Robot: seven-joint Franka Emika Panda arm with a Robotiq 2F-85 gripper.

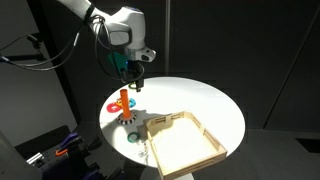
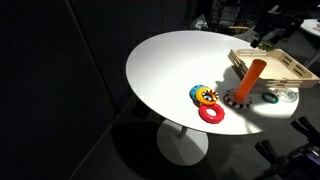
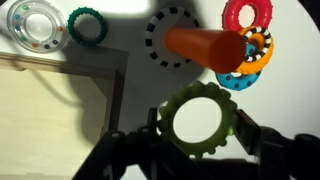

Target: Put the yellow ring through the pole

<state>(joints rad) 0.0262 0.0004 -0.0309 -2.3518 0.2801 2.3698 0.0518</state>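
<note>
The yellow ring [image 3: 200, 92], a knobbly ring that looks olive in the shadow, is held between my gripper's [image 3: 200, 122] two dark fingers in the wrist view. The gripper is shut on it. The pole [image 3: 205, 47] is an orange peg seen from above, just beyond the ring, with a black-and-white ring [image 3: 158, 40] round its foot. In both exterior views the pole [image 1: 123, 100] [image 2: 254, 80] stands upright on the round white table. The gripper [image 1: 133, 80] hangs just above and beside it.
A wooden tray [image 1: 185, 140] [image 2: 272, 62] [image 3: 60, 110] lies next to the pole. A green ring [image 3: 87, 25], a clear beaded ring [image 3: 38, 25], a red ring [image 3: 247, 14] [image 2: 211, 113] and a blue-and-orange ring pile [image 3: 250, 62] [image 2: 205, 95] lie around it. The table edge [image 2: 150, 100] is near.
</note>
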